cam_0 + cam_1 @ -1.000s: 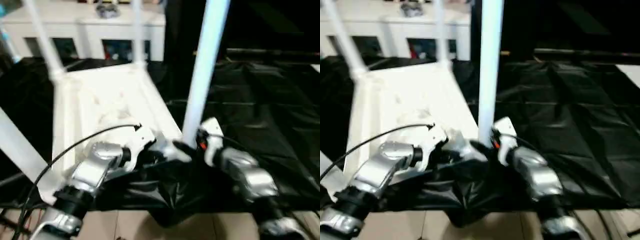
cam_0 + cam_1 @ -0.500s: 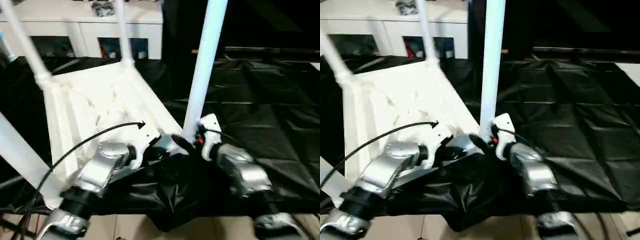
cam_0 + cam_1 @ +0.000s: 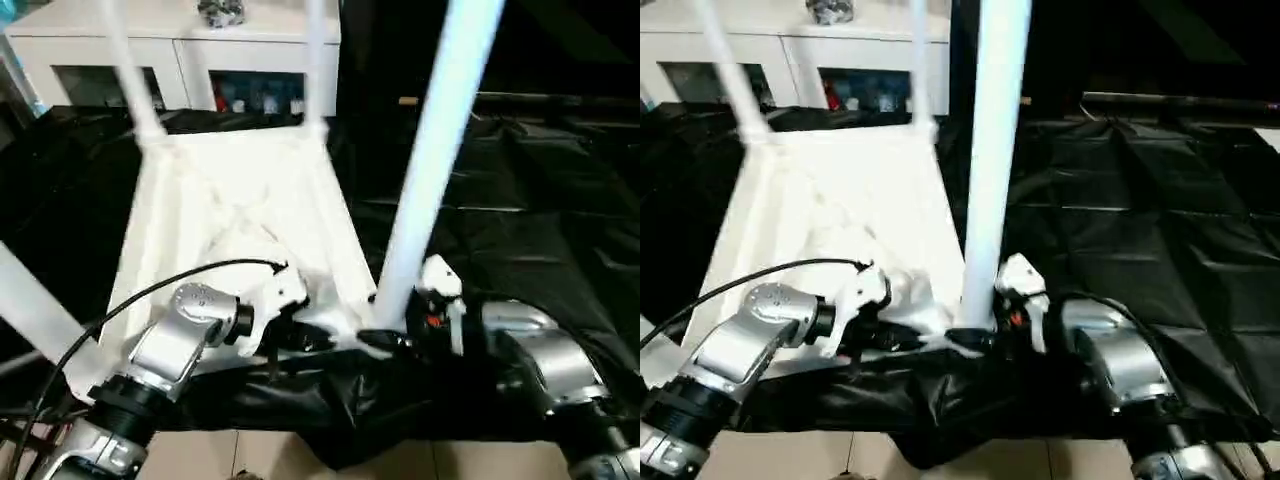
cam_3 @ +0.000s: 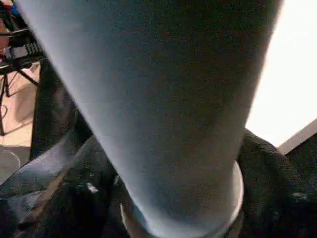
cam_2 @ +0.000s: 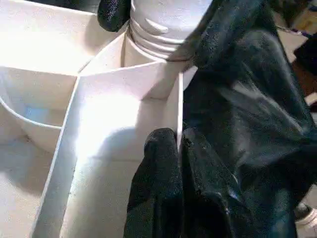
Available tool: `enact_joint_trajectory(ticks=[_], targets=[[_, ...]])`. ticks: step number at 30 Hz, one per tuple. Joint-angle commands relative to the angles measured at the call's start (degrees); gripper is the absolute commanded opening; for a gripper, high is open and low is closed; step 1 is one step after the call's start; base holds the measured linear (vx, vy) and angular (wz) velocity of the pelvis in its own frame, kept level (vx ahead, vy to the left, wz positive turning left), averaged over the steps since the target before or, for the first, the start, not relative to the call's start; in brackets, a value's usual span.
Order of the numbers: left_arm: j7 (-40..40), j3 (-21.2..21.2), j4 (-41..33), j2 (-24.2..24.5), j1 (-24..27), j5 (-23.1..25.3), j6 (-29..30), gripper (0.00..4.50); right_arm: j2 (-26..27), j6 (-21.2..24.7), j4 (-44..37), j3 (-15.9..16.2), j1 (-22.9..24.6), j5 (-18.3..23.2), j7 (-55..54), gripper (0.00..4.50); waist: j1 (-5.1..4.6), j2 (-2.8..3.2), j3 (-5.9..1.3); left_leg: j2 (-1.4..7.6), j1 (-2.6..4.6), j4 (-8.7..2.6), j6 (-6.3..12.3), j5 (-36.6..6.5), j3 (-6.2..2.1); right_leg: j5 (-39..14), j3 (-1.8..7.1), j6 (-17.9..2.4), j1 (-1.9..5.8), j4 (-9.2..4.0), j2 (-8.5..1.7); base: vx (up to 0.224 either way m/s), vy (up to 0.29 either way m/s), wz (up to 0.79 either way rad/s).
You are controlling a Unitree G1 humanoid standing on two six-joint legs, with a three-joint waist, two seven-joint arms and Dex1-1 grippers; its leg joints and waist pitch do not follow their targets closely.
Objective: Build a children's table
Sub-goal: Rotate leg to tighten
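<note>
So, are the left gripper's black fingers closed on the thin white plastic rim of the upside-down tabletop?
Yes, the left gripper pinches the thin white rim of the tabletop.

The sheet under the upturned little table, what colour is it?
Black sheet, glossy and creased, seen best in the right eye view.

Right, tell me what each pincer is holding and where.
Left pincer is shut on the tabletop's near rim. Right pincer sits at the base of the near leg, closed around it.
</note>
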Motion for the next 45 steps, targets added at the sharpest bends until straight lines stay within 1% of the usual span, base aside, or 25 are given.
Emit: enact_joint_trajectory(ticks=[1,5,6,9,10,12,13,15,16,17,21,22,23,27,28,29,33,35,36,38,39,40,41,43,45], targets=[[-0.9,-1.7,-0.6,-1.4,-0.9,-2.0,-1.0,0.00,1.5,1.3,-0.9,4.6,1.0,0.5,2.3,3.03,-0.24,-0.23,-2.33,3.02,1.26,-4.16,1.47,-15.0,-1.17,-10.1,1.37,-13.3,1.30,-4.22,-2.32,0.000,0.000,0.00],[0.4,-1.3,0.6,-1.8,-1.0,-1.4,-1.3,0.00,2.3,1.5,-1.1,4.3,0.9,0.7,1.9,2.75,-0.24,-0.31,-2.52,2.91,1.09,-3.97,1.83,-13.1,-1.14,-6.3,1.32,-13.7,1.48,-3.88,-2.24,0.000,0.000,0.00],[1.4,-1.0,0.9,-2.2,-1.1,-1.1,-1.3,0.00,2.5,1.4,-1.0,4.2,0.9,0.7,1.6,2.73,-0.27,-0.49,-2.48,2.88,1.04,-3.95,2.02,-13.0,-1.11,-6.2,1.32,-13.8,1.50,-3.90,-2.23,0.000,0.000,0.00],[3.4,0.0,1.4,-3.2,-1.4,-1.2,-0.6,0.00,3.4,1.5,-0.9,3.8,1.2,0.5,0.3,2.72,-0.18,-0.40,-2.38,2.93,1.13,-4.01,2.07,-13.6,-1.11,-7.7,1.35,-13.9,1.43,-4.03,-2.35,0.000,0.000,0.00],[7.4,1.7,2.0,-5.2,-2.0,-1.2,0.5,0.00,6.2,2.8,1.4,2.1,0.7,-0.1,-5.3,2.72,-0.21,-0.49,-2.37,2.92,1.12,-4.03,2.01,-13.8,-1.09,-8.2,1.35,-13.8,1.44,-4.07,-2.33,0.000,0.000,0.00],[9.5,2.4,2.5,-6.4,-2.3,-1.0,1.3,0.00,8.2,3.3,3.5,1.0,0.1,-0.8,-9.7,2.71,-0.47,-0.82,-2.09,2.85,1.11,-4.40,0.68,-16.2,-1.28,-14.5,1.32,-12.5,1.31,-4.57,-2.54,0.000,0.000,0.00],[10.5,2.7,2.5,-7.0,-2.4,-1.0,1.8,0.00,9.2,3.4,4.7,0.4,-0.3,-1.3,-12.2,2.71,-0.66,-0.65,-1.97,2.83,1.35,-4.44,-0.31,-17.8,-1.29,-17.9,1.45,-11.7,0.81,-4.85,-2.60,0.000,0.000,0.00],[13.4,3.2,2.7,-8.7,-2.7,-0.7,3.7,0.00,11.9,2.1,8.4,-0.9,-1.5,-3.0,-18.8,2.70,-1.05,-0.64,-1.97,2.76,1.01,-4.67,-1.43,-19.0,-1.65,-21.6,1.36,-10.1,0.98,-5.00,-2.73,0.000,0.000,0.00],[15.3,3.4,3.0,-9.9,-2.9,-0.4,4.7,0.00,13.4,1.5,10.6,-1.7,-2.2,-3.7,-22.3,2.70,-1.25,-0.62,-1.84,2.73,0.96,-4.78,-1.71,-19.6,-1.69,-22.5,1.35,-9.7,0.86,-5.18,-2.69,0.000,0.000,0.00],[16.6,3.6,3.4,-10.9,-3.1,-0.2,5.3,0.00,14.6,1.1,12.4,-2.2,-2.9,-4.1,-24.7,2.70,-1.86,-0.67,-1.77,2.59,1.27,-4.72,-2.53,-22.3,-1.89,-26.4,1.27,-8.5,0.42,-5.58,-2.73,0.000,0.000,0.00],[22.0,3.5,6.6,-14.2,-4.1,1.8,6.2,0.00,18.7,0.0,16.9,-3.3,-5.4,-6.2,-32.8,2.70,-2.25,-0.56,-1.84,2.49,1.17,-4.98,-2.63,-23.5,-2.17,-27.5,1.16,-7.0,0.35,-6.01,-2.59,0.000,0.000,0.00],[22.0,3.5,6.6,-14.2,-4.1,1.8,6.2,0.00,18.7,0.0,16.9,-3.3,-5.4,-6.2,-32.8,2.70,-2.22,-0.51,-1.91,2.54,1.29,-4.96,-2.65,-23.5,-2.14,-27.0,1.18,-7.0,0.27,-6.04,-2.57,0.000,0.000,0.00],[23.2,3.2,6.9,-14.9,-4.2,2.5,6.5,0.00,19.6,-1.1,17.7,-3.0,-5.8,-6.9,-33.2,3.26,-2.10,-0.63,-1.97,2.59,1.24,-4.98,-2.20,-23.2,-2.00,-24.7,1.28,-7.2,0.23,-6.04,-2.49,0.000,0.000,0.00],[22.2,3.0,5.3,-14.4,-3.6,2.0,6.1,0.00,20.1,-0.5,16.9,-3.9,-5.3,-5.1,-31.3,3.60,-2.02,-0.51,-2.03,2.61,1.22,-5.03,-1.53,-22.9,-1.85,-21.6,1.39,-8.1,0.25,-5.86,-2.31,0.000,0.000,0.00],[20.6,2.7,4.5,-13.4,-3.2,1.8,4.8,0.00,19.5,-1.3,16.0,-3.5,-5.1,-5.1,-30.3,3.60,-1.94,-0.27,-2.01,2.61,1.31,-5.05,-1.49,-23.0,-1.83,-21.2,1.39,-8.2,0.22,-5.90,-2.30,0.000,0.000,0.00],[20.1,2.6,4.4,-13.1,-3.1,1.8,4.5,0.00,19.2,-1.9,15.8,-3.3,-5.0,-5.3,-30.0,3.84,-2.06,-0.42,-2.05,2.60,1.23,-5.00,-1.45,-22.9,-1.75,-20.4,1.42,-8.5,0.27,-5.79,-2.25,0.000,0.000,0.00],[15.5,1.8,3.9,-10.7,-2.6,1.1,1.5,0.00,16.4,-5.2,12.5,-2.0,-3.8,-4.5,-23.4,3.89,-1.86,-0.63,-2.21,2.68,1.10,-4.87,-0.62,-21.2,-1.62,-17.7,1.48,-8.9,0.52,-5.60,-2.29,0.000,0.000,0.00],[11.0,0.7,2.7,-8.2,-2.2,0.4,0.2,0.00,13.2,-5.9,8.3,-0.9,-2.2,-2.3,-15.1,3.89,-1.40,-0.46,-2.25,2.79,1.20,-4.61,1.03,-19.9,-1.38,-15.7,1.58,-9.7,0.64,-5.54,-2.28,0.000,0.000,0.00],[8.1,0.3,1.7,-6.8,-1.9,-0.3,-0.7,0.00,11.1,-5.7,6.3,-0.1,-1.4,-1.2,-10.5,3.89,-1.44,-0.41,-2.34,2.79,0.96,-4.62,1.22,-18.9,-1.42,-14.4,1.57,-10.0,0.92,-5.27,-2.32,0.000,0.000,0.00],[6.2,0.0,1.1,-5.9,-1.7,-0.7,-1.1,0.00,9.6,-5.3,5.0,0.5,-0.9,-0.5,-7.5,3.89,-1.11,-0.27,-2.69,2.83,0.88,-4.19,3.17,-13.2,-1.21,-5.7,1.40,-12.3,1.26,-4.38,-2.05,0.052,-0.015,0.02],[4.7,-0.4,0.7,-4.9,-1.6,-0.9,-1.2,0.00,7.9,-4.9,3.9,1.1,-0.4,0.1,-4.5,3.89,-1.11,-0.27,-2.69,2.83,0.88,-4.19,3.17,-13.2,-1.21,-5.7,1.40,-12.3,1.26,-4.38,-2.05,0.051,-0.011,0.01],[3.5,-0.6,0.5,-4.2,-1.7,-1.0,-1.2,0.00,6.3,-4.5,3.2,1.7,0.0,0.3,-2.0,3.89,-0.70,-0.10,-2.90,2.75,0.98,-3.76,4.36,-9.9,-1.08,0.3,1.18,-14.4,1.56,-3.71,-1.91,0.000,0.000,0.00],[2.8,-0.7,0.4,-3.7,-1.7,-1.0,-1.3,0.00,5.3,-4.4,2.8,2.1,0.2,0.3,-0.4,3.89,-0.28,-0.07,-3.05,2.79,1.07,-3.43,5.36,-7.6,-0.96,4.2,1.17,-15.4,1.65,-3.30,-1.96,0.000,0.000,0.00],[1.5,-1.0,0.8,-2.5,-2.0,-0.7,-1.7,0.00,3.0,-3.9,2.4,3.1,0.7,0.1,2.8,3.89,0.10,-0.01,-2.99,2.77,1.00,-3.26,6.31,-6.3,-0.88,6.2,0.99,-16.4,1.72,-3.10,-1.88,0.000,0.000,0.00],[0.2,-1.4,1.5,-1.4,-2.3,-0.4,-2.2,0.00,1.5,-3.1,2.9,3.8,0.9,-0.1,5.3,3.74,0.36,-0.08,-2.87,2.86,1.00,-3.35,6.25,-7.2,-0.83,5.0,0.93,-16.6,1.75,-3.12,-1.94,0.000,0.000,0.00]])
